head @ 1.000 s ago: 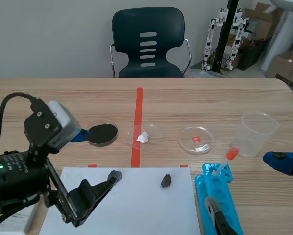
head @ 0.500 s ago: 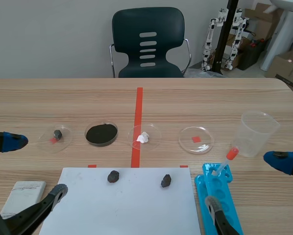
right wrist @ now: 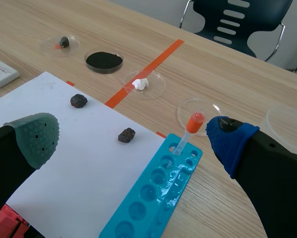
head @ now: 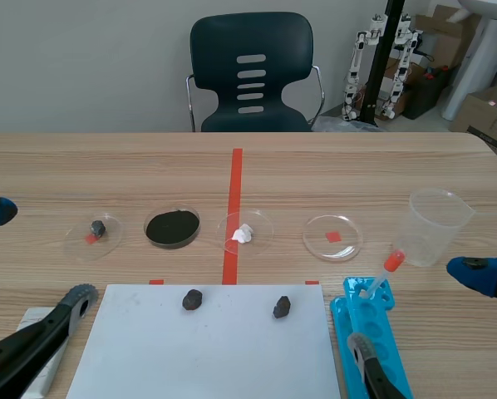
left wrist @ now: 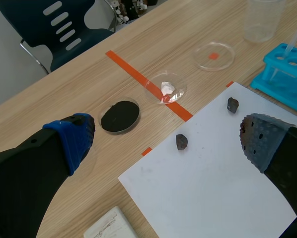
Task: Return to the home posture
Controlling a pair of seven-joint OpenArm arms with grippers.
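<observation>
My left gripper [head: 36, 253] hangs open at the table's left edge, one blue pad by the edge and one grey pad near the white paper [head: 207, 345]. In the left wrist view its gripper [left wrist: 166, 141] holds nothing, with the paper [left wrist: 213, 188] and two dark rocks [left wrist: 182, 142] [left wrist: 232, 104] below it. My right gripper [head: 415, 312] stands open over the blue tube rack [head: 373, 328] at the lower right. In its own view this gripper [right wrist: 133, 139] is empty above the rack [right wrist: 153, 198] and the paper.
A row of petri dishes lies mid-table: small rock [head: 93, 229], black powder [head: 172, 226], white lump [head: 244, 233], red square [head: 333, 237]. A clear cup [head: 435, 216] stands right, an orange-bulbed pipette [head: 386, 270] sits in the rack, a white box [head: 41, 332] lies lower left, and a chair [head: 253, 71] stands behind.
My left arm has drawn back from over the paper to the lower left, uncovering the left dish and the white box. The right arm has stayed put.
</observation>
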